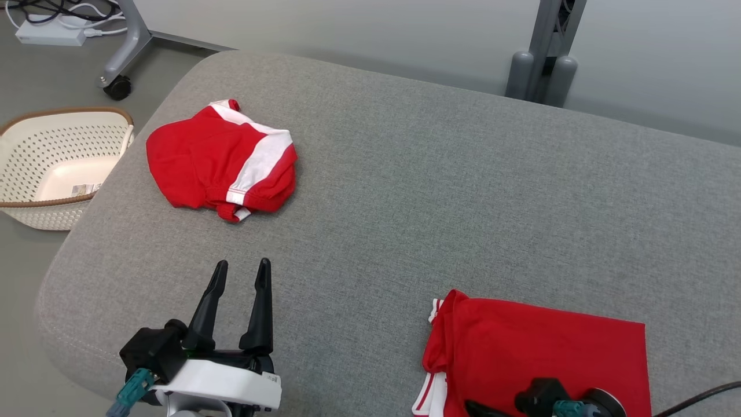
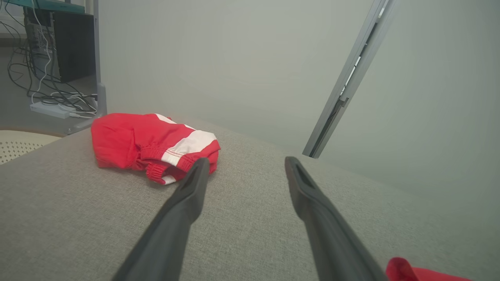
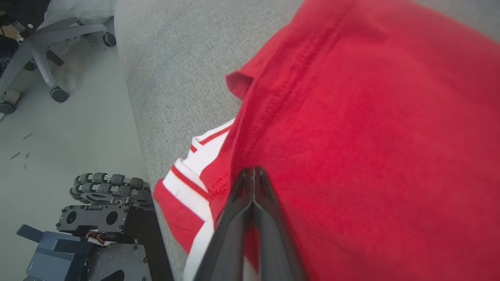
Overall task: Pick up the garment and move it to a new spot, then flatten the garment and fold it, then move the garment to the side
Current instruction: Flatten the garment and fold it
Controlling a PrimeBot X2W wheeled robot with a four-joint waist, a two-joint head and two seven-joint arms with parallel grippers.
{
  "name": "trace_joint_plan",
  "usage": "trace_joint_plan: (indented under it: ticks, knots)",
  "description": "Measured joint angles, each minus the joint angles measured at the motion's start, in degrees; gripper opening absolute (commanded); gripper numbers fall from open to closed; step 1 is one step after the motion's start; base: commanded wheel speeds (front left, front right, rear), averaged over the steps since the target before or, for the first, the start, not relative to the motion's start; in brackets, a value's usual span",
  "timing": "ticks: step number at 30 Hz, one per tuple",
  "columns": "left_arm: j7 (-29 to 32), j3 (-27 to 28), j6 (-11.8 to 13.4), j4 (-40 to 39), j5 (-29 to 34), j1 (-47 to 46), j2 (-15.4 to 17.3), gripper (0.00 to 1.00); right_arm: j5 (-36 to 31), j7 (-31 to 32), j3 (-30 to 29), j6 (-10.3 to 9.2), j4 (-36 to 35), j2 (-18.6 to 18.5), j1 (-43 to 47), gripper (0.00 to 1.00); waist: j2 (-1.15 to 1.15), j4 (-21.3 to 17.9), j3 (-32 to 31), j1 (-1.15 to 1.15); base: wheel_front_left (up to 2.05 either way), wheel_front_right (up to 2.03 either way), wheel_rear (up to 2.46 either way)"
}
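A red garment [image 1: 538, 347] with white, red-striped trim lies folded flat at the near right of the grey padded surface [image 1: 434, 191]. My right gripper [image 1: 472, 407] is at the bottom edge, over the garment's near side. In the right wrist view its fingers are pressed together, and the gripper [image 3: 253, 169] has its tips on the red cloth [image 3: 371, 117]; whether cloth is pinched cannot be told. My left gripper [image 1: 242, 265] stands open over bare surface at the near left. In the left wrist view the gripper [image 2: 247, 162] holds nothing, and a corner of the garment [image 2: 406, 271] shows.
A second red and white piece of clothing [image 1: 220, 159] lies bunched at the far left, also in the left wrist view [image 2: 152, 144]. A white perforated basket [image 1: 52, 168] stands on the floor beyond the left edge. A grey post [image 1: 544, 58] rises behind; my wheeled base [image 3: 101, 218] sits below the near edge.
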Motion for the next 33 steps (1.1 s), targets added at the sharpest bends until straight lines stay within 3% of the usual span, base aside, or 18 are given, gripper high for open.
trace_joint_plan:
  ticks: [33]
  knots:
    - [0.00,-0.12,0.16,0.10,-0.45,-0.04,0.00,1.00,6.10,0.88,9.11,-0.01,3.22,1.15,-4.04,0.00,0.00,1.97,0.03,0.00,0.00,0.00,0.00]
